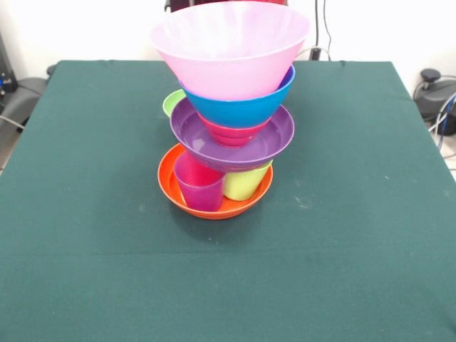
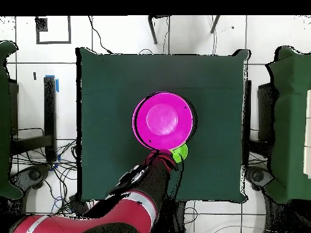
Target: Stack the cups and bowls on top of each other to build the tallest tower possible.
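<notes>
The tower [image 1: 229,114] stands mid-table. Its base is the orange bowl [image 1: 214,206], with the purple cup [image 1: 199,185] and the lime green cup [image 1: 247,183] upright in it. On the cups rests the purple bowl [image 1: 274,139], then the small red bowl [image 1: 231,133], the blue bowl [image 1: 246,108] and the big pink bowl [image 1: 231,46], which also shows in the overhead view [image 2: 164,118]. The small green bowl [image 1: 172,102] sits on the table behind the tower. In the overhead view my gripper [image 2: 160,156] is at the tower's robot side, next to the green bowl [image 2: 180,151]. The orange cup and the light blue bowl are hidden.
The table has a dark green cloth [image 1: 85,228]. My red and black arm [image 2: 136,203] reaches in over the table's edge on the robot side. Cables [image 2: 54,164] and dark furniture [image 2: 285,121] lie around the table.
</notes>
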Available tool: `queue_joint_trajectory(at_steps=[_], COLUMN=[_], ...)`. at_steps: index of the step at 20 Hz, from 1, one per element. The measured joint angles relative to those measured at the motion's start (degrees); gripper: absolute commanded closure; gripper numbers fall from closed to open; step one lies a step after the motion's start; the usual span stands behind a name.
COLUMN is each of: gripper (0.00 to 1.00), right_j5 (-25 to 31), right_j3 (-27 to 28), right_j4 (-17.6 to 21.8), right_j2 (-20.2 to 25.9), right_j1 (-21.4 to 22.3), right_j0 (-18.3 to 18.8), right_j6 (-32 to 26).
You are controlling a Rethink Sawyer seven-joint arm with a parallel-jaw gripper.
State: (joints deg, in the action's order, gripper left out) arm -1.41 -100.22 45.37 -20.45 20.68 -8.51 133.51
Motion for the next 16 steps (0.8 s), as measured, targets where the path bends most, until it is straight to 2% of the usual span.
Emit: queue_joint_trajectory(at_steps=[6, 11, 16], gripper=[1.0, 1.0, 1.0], right_j5=[0.6, 4.3, 9.0], right_j3=[-0.1, -1.0, -2.4], right_j4=[0.0, 0.0, 0.0], right_j2=[0.0, 0.5, 2.1], right_j1=[0.8, 4.3, 9.3], right_j0=[0.0, 1.0, 3.7], right_j6=[0.0, 0.0, 0.0])
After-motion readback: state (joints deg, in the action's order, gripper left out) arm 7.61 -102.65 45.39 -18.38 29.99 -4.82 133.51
